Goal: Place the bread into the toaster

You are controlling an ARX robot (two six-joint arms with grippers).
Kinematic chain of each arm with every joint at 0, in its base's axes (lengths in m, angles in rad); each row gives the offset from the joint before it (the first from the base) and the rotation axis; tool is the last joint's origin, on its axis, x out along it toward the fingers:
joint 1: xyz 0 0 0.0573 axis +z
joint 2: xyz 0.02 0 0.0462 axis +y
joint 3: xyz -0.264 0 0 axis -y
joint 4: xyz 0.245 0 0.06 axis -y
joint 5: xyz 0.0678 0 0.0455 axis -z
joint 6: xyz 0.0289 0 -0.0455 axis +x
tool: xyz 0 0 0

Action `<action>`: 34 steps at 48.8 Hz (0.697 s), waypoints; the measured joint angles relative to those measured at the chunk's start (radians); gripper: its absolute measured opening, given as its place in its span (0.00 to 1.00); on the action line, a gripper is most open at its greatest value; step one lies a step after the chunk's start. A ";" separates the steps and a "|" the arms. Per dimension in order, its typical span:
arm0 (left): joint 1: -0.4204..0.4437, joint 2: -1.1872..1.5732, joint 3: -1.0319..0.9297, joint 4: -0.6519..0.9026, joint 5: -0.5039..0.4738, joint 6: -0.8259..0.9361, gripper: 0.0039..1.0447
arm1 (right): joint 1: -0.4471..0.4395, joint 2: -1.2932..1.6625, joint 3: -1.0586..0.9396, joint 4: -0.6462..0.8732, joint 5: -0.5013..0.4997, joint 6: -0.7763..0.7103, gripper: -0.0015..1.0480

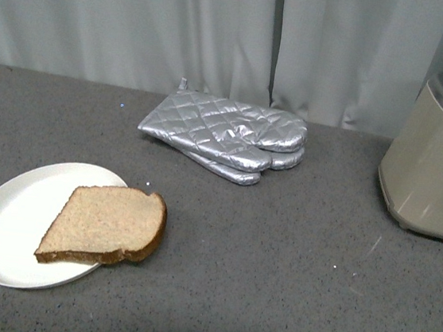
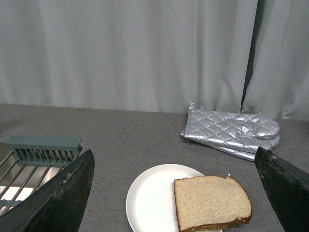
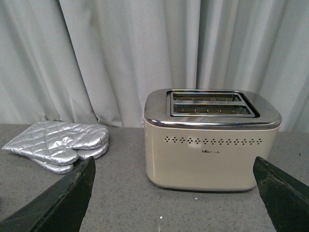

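Bread (image 1: 107,225) lies flat, overhanging the plate (image 1: 6,230). The left gripper (image 2: 174,157), jaws wide apart, would best pinch that overhanging crust before lifting toward the toaster (image 3: 212,154).

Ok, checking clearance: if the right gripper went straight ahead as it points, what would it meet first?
Probably the toaster, straight ahead of the right gripper; nothing shows between them, though depth is unclear.
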 joint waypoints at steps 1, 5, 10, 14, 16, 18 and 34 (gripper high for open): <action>0.000 0.000 0.000 0.000 0.000 0.000 0.94 | 0.000 0.000 0.000 0.000 0.000 0.000 0.91; 0.000 0.000 0.000 0.000 0.000 0.000 0.94 | 0.000 0.000 0.000 0.000 0.000 0.000 0.91; 0.000 0.000 0.000 0.000 0.000 0.000 0.94 | 0.000 0.000 0.000 0.000 0.000 0.000 0.91; 0.000 0.000 0.000 0.000 0.000 0.000 0.94 | 0.000 0.000 0.000 0.000 0.000 0.000 0.91; 0.000 0.000 0.000 0.000 0.000 0.000 0.94 | 0.000 0.000 0.000 0.000 0.000 0.000 0.91; 0.000 0.000 0.000 0.000 0.000 0.000 0.94 | 0.000 0.000 0.000 0.000 0.000 0.000 0.91; 0.000 0.000 0.000 0.000 0.000 0.000 0.94 | 0.000 0.000 0.000 0.000 0.000 0.000 0.91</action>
